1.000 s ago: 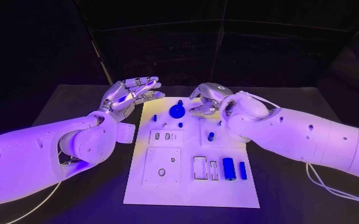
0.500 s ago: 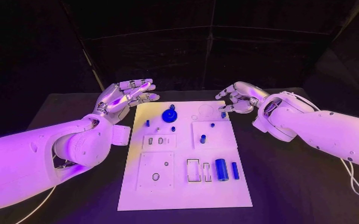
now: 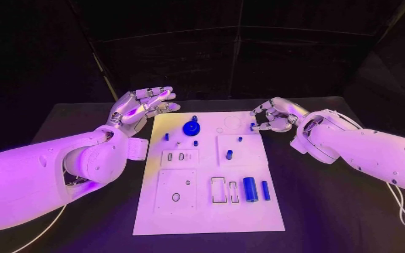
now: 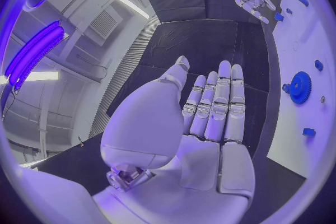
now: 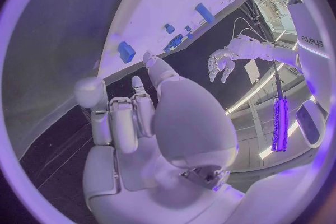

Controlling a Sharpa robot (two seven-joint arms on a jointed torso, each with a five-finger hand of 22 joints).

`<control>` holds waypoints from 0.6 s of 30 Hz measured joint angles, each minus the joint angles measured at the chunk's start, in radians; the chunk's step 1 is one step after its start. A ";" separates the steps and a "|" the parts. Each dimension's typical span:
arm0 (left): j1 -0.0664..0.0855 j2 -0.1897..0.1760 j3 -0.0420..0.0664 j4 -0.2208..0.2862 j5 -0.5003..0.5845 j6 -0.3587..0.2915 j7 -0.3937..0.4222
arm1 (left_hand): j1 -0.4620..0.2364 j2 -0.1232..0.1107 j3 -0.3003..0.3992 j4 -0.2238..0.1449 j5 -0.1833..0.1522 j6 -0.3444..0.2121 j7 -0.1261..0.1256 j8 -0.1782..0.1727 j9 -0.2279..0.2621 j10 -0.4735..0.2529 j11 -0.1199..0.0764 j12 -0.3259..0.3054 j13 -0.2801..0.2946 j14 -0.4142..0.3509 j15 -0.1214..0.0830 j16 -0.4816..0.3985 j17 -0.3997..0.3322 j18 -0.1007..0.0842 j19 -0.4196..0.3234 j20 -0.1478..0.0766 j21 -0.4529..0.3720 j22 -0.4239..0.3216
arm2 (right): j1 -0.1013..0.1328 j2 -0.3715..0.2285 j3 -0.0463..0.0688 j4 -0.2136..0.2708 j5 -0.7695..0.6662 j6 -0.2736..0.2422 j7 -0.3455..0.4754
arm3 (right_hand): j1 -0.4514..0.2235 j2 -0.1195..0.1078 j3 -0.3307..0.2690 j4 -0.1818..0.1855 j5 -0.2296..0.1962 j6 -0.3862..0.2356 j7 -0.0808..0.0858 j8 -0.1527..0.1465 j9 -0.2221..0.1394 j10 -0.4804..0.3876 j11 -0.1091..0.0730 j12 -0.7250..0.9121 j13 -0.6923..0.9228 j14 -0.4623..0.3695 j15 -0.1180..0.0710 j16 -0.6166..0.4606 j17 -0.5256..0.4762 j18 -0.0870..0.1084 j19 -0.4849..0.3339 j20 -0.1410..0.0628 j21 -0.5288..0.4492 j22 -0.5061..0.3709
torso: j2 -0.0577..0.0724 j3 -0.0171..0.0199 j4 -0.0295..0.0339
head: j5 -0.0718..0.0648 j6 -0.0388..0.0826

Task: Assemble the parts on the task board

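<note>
Black table [image 3: 84,118] all round, with the white task board [image 3: 211,212] dead centre. Nearest on it are 2 blue cylinders [image 3: 250,190] at about 5 o'clock. Farther up, a blue gear [image 3: 191,127] sits at 12. Left hand [image 3: 139,108] hovers at 10, part open, holding nothing. Right hand [image 3: 271,114] at 2 has curled fingers; can't tell if it's pinching anything.

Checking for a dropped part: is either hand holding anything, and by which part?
Left hand holds nothing, fingers close together beside the task board. Right hand curls at the board's far right corner; cannot tell if it holds anything.
</note>
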 measured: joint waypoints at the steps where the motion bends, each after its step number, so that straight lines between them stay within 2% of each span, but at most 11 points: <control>1: 0.000 0.000 0.000 -0.001 0.000 0.000 0.000 | 0.000 0.000 0.000 0.000 0.000 0.000 0.000 0.000 0.000 0.000 0.000 0.000 0.000 0.000 0.000 0.000 0.000 0.000 0.000 0.000 0.000 0.000 | -0.001 0.001 0.000 -0.001 0.001 0.002 0.001 | 0.000 0.000 -0.001 -0.001 0.000 0.000 0.000 0.000 0.000 0.000 0.000 0.000 0.000 0.000 0.000 0.000 0.000 0.000 0.000 0.000 0.000 -0.001 | 0.001 0.0002 0.0002 | 0.001 -0.001; 5: 0.000 0.000 0.000 -0.006 0.000 0.001 0.000 | 0.000 0.000 0.000 0.000 0.000 0.000 0.000 0.000 0.000 0.000 0.000 0.000 0.000 0.000 0.000 0.000 0.000 0.000 0.000 0.000 0.000 -0.001 | -0.006 0.003 0.000 -0.008 0.004 0.010 0.004 | 0.000 0.000 -0.001 -0.001 0.000 0.000 0.000 0.000 0.000 0.000 0.000 0.000 0.000 0.000 0.000 0.000 0.000 0.000 0.000 0.000 0.000 -0.001 | 0.003 0.0022 0.0006 | 0.002 -0.003; 14: 0.000 0.002 0.000 -0.008 0.000 0.002 0.000 | 0.000 0.000 0.000 0.000 0.000 0.000 0.000 0.000 0.000 0.000 0.000 0.000 0.000 0.000 0.000 0.000 0.000 0.000 0.000 0.000 0.000 -0.001 | -0.009 0.015 0.000 -0.034 0.004 0.015 0.000 | -0.003 0.003 -0.004 -0.004 0.004 0.013 -0.001 0.000 0.002 0.000 0.000 0.000 0.000 0.000 0.000 0.000 0.000 0.000 0.000 0.000 0.000 0.002 | 0.003 0.0039 0.0001 | 0.002 -0.007; 18: 0.000 0.003 0.000 -0.009 0.000 0.002 0.000 | 0.000 0.000 0.000 0.000 0.000 0.000 0.000 0.000 0.000 0.000 0.000 0.000 0.000 0.000 0.000 0.000 0.000 0.000 0.000 0.000 0.000 -0.001 | -0.009 0.025 0.000 -0.045 0.004 0.015 -0.006 | -0.004 0.012 -0.004 -0.004 0.004 0.042 -0.004 0.017 0.007 0.000 0.000 0.000 0.000 0.000 0.000 0.000 0.000 0.000 0.000 0.000 0.000 0.004 | 0.003 0.0045 0.0001 | 0.001 -0.009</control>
